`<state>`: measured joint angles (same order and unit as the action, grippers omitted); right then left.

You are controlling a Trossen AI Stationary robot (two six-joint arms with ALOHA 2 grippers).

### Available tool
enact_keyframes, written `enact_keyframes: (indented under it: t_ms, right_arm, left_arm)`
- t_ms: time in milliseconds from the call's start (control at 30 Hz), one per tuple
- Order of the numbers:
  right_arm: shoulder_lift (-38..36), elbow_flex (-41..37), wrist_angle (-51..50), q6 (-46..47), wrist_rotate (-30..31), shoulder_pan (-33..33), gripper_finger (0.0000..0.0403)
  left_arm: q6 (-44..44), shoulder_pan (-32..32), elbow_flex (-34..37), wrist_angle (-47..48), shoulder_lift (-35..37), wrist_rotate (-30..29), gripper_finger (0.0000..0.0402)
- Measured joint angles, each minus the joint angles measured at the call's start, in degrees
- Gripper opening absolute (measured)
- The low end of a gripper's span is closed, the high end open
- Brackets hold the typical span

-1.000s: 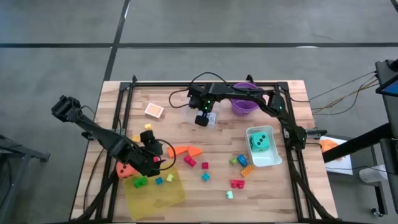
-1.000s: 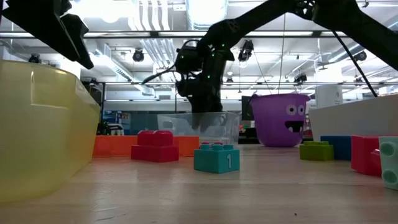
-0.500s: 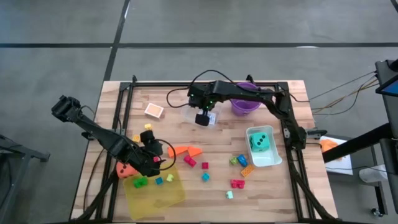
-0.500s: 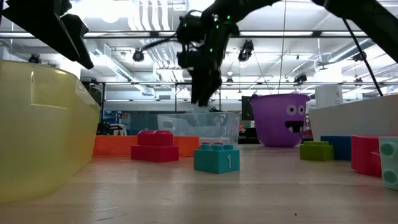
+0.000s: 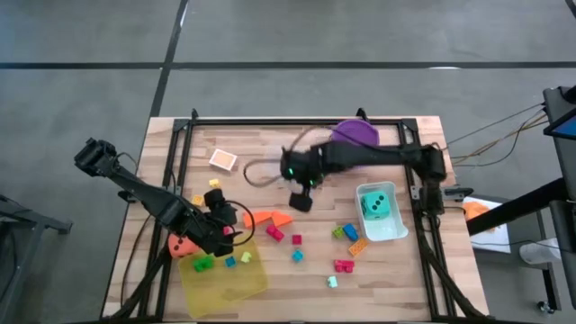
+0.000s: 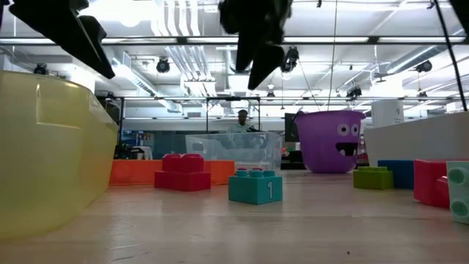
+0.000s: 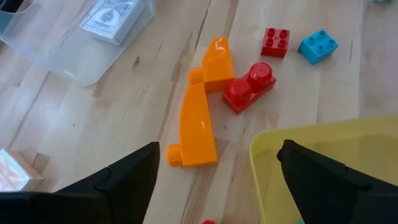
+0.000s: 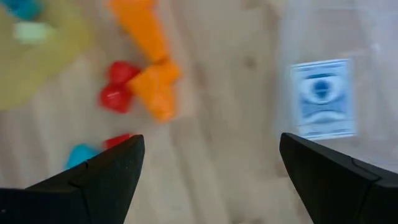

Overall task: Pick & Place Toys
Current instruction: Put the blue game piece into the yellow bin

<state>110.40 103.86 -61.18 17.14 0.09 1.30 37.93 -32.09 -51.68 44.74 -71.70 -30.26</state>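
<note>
Both grippers open and empty above a wooden slat table [image 5: 270, 270] strewn with glossy plastic toys.
Left gripper [image 5: 227, 225] hovers, fingers spread wide, over the translucent yellow tray [image 5: 225, 279] edge, near two smooth orange wedges [image 7: 202, 106] and a studded red brick [image 7: 249, 87]. Right gripper [image 5: 301, 200] hangs mid-table, fingers wide apart, holding nothing; a blue-printed card pack [image 8: 323, 98] lies in the clear tub [image 6: 234, 150]. A teal die [image 5: 375, 205] sits in a pale tub at the right; the right arm partly hides the purple bucket [image 5: 355, 133].

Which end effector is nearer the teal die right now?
Right. The right end effector hangs over mid-table, just left of the teal die in its tub. The left end effector is far across, by the yellow tray.
</note>
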Motion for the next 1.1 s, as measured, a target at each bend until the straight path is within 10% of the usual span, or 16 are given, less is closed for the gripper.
enact_keyframes:
  t_ms: [500, 1100]
  right_arm:
    - [-10.94, -26.44, 14.35, 6.72, 4.59, -18.96, 0.0370]
    - [-11.03, -32.81, 7.89, 39.52, 2.94, -21.05, 0.0370]
  left_arm:
    - [-1.95, 4.21, 0.37, -2.74, -0.02, 0.28, 0.0326]
    - [-1.98, 4.21, 0.48, -2.65, -0.02, 0.74, 0.0326]
